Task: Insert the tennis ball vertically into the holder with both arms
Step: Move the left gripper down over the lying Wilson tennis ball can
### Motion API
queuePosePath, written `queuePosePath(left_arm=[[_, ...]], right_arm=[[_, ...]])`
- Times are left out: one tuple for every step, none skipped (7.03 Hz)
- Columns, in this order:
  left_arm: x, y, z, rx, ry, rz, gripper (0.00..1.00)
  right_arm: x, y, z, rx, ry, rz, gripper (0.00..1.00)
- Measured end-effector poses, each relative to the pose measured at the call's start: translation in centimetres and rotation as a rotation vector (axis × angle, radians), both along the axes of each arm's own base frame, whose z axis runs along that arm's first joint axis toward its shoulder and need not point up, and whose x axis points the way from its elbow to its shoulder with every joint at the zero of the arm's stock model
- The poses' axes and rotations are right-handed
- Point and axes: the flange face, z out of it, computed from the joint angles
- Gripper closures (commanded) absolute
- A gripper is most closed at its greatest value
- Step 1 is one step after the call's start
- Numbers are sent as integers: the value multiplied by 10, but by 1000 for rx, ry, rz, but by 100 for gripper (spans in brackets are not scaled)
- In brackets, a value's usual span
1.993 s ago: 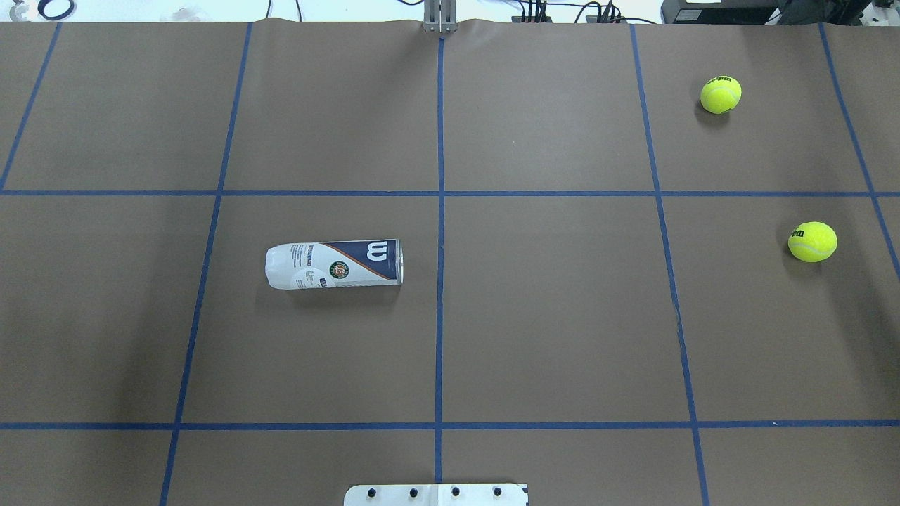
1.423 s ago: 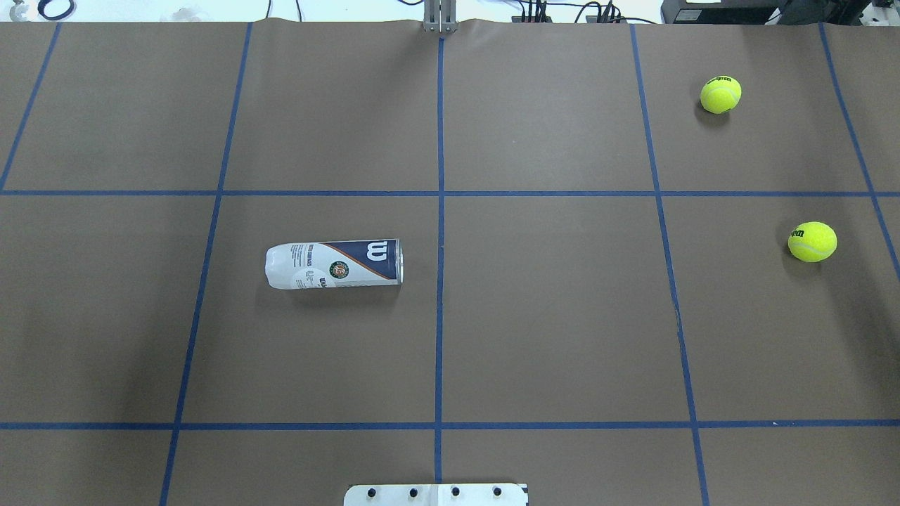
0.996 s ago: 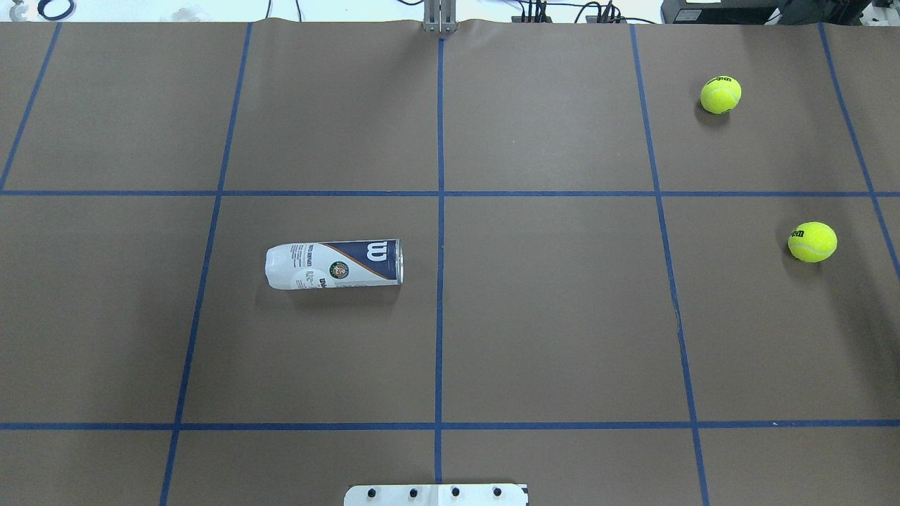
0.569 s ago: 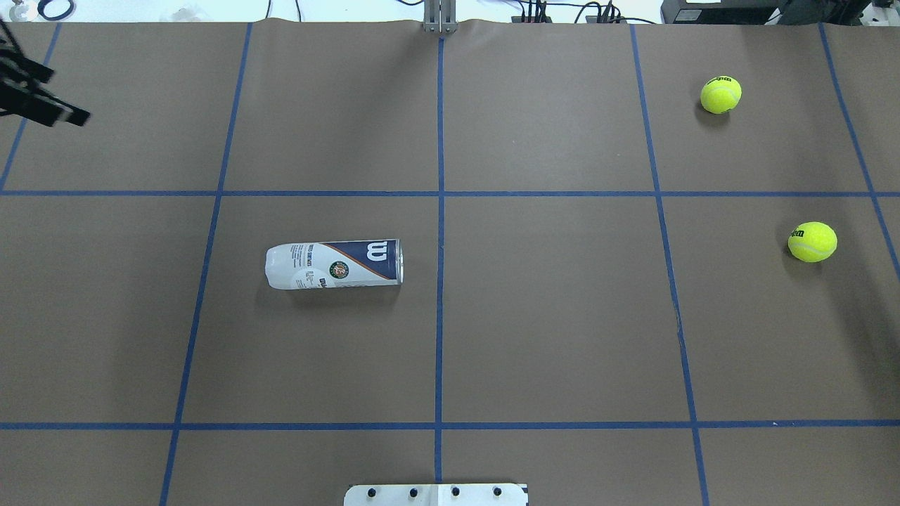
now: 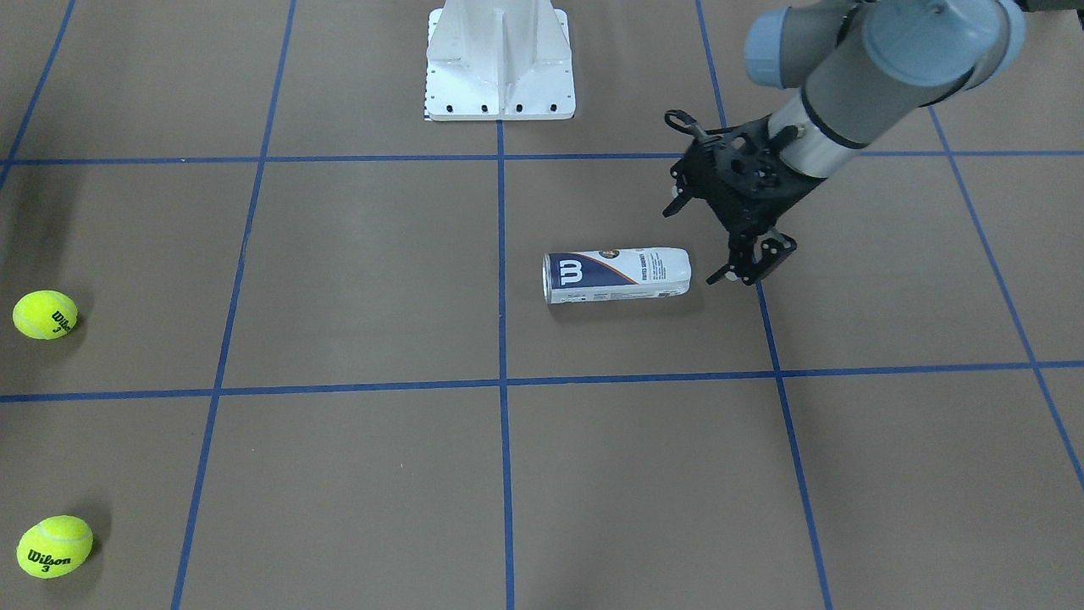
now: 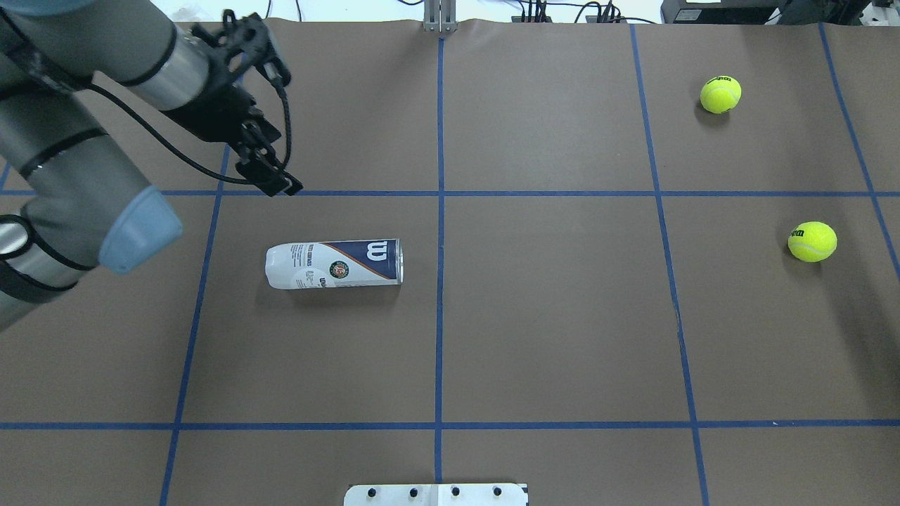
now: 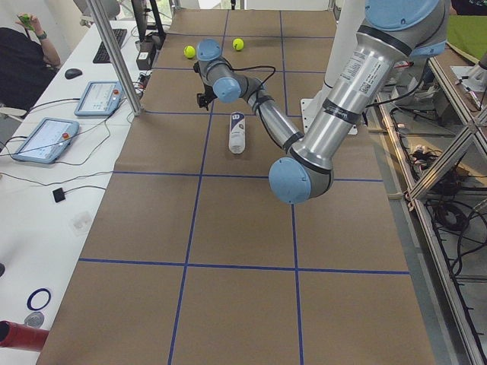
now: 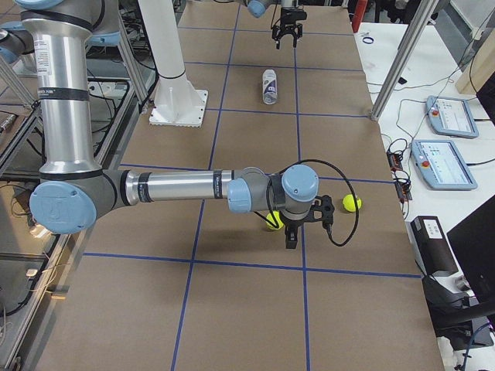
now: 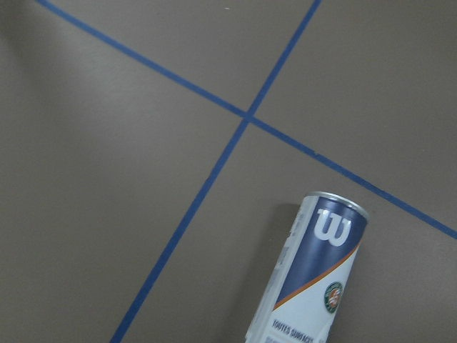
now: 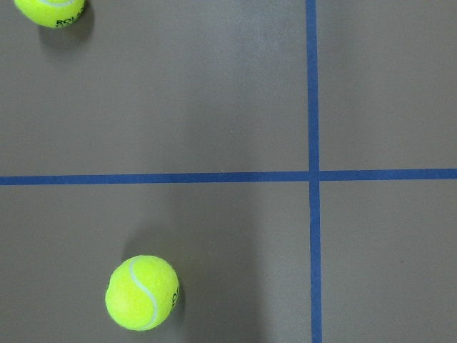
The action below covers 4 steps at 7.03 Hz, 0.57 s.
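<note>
The holder (image 6: 334, 263) lies on its side left of the table's centre line, its navy rim end toward the middle; it also shows in the front view as the holder (image 5: 616, 274) and in the left wrist view as the holder (image 9: 314, 279). My left gripper (image 6: 274, 179) hangs open and empty just beyond the holder's white end, the same left gripper (image 5: 749, 263) showing beside that end. Two tennis balls (image 6: 721, 94) (image 6: 812, 241) rest at the far right. My right gripper (image 8: 292, 234) hovers near one ball (image 10: 141, 292); it is open and empty.
Blue tape lines (image 6: 439, 193) divide the brown table cover into squares. The white pedestal base (image 5: 500, 59) stands at the robot's edge. Tablets (image 8: 447, 164) and cables lie on the white bench along the operators' side.
My left arm has swung in from the left edge to hover beyond the holder's white end. The holder and both balls have stayed put.
</note>
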Motion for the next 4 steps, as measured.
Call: queuePosePath(left_arm=[[38,14,-16,81,-27,21,1],[74,24,-21,135,-60,39,1],[106,33,-24,177,-90,57,1],[133,44,-22,214,-123,64,1]], right_arm=[[0,-1,-1,2,1,0,0],[0,-1,-2,4,2,0,0],[0,-2,-3,6,2,0,0],[0,-3,-4,7,2,0,0]])
